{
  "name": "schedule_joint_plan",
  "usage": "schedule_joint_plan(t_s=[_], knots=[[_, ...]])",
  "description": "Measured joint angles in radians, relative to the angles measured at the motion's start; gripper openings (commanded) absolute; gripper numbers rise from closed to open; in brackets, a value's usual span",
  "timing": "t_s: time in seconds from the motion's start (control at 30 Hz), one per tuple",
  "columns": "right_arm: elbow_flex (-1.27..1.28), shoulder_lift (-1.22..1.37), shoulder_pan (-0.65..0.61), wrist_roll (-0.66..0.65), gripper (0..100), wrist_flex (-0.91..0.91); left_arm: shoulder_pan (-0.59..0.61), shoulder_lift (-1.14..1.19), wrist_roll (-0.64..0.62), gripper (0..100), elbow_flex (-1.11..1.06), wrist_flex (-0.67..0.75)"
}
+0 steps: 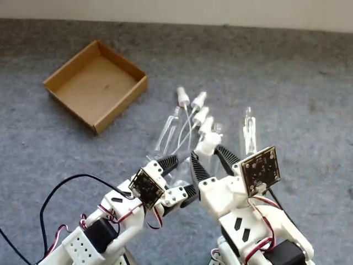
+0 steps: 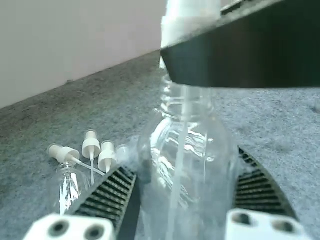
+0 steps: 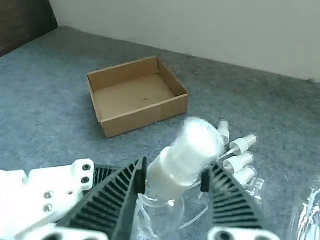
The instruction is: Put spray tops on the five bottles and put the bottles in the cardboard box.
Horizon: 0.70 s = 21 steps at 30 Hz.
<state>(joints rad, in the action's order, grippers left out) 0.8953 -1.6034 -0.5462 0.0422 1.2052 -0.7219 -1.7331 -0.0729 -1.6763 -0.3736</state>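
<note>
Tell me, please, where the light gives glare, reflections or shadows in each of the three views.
High view: the light is soft and even; a white glint runs along the loose bottle, and the cardboard box throws only a faint shadow. Left wrist view: bright streaks of reflection cross the held bottle. Right wrist view: the spray top shines almost pure white.

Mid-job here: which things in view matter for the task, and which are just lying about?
Job: bottle in left gripper; spray top in right gripper; spare spray tops; lying bottles; cardboard box.
Lying about: black cable.
</note>
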Motion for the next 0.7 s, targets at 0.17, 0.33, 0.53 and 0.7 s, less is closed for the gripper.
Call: schedule_joint_plan(t_s=[0.17, 0.33, 0.53, 0.7], knots=[[0.000, 0.000, -0.017, -0.006, 20.2, 0.006, 0.011, 0.000, 0.000, 13, 0.000, 0.000], [0.000, 0.000, -0.044, -0.043, 20.2, 0.006, 0.011, 0.000, 0.000, 13, 0.000, 0.000], [0.000, 0.000, -0.152, -0.129, 20.2, 0.006, 0.014, 0.000, 0.000, 13, 0.000, 0.000], [0.000, 0.000, -0.160, -0.164, 20.2, 0.006, 0.015, 0.000, 0.000, 13, 0.000, 0.000]])
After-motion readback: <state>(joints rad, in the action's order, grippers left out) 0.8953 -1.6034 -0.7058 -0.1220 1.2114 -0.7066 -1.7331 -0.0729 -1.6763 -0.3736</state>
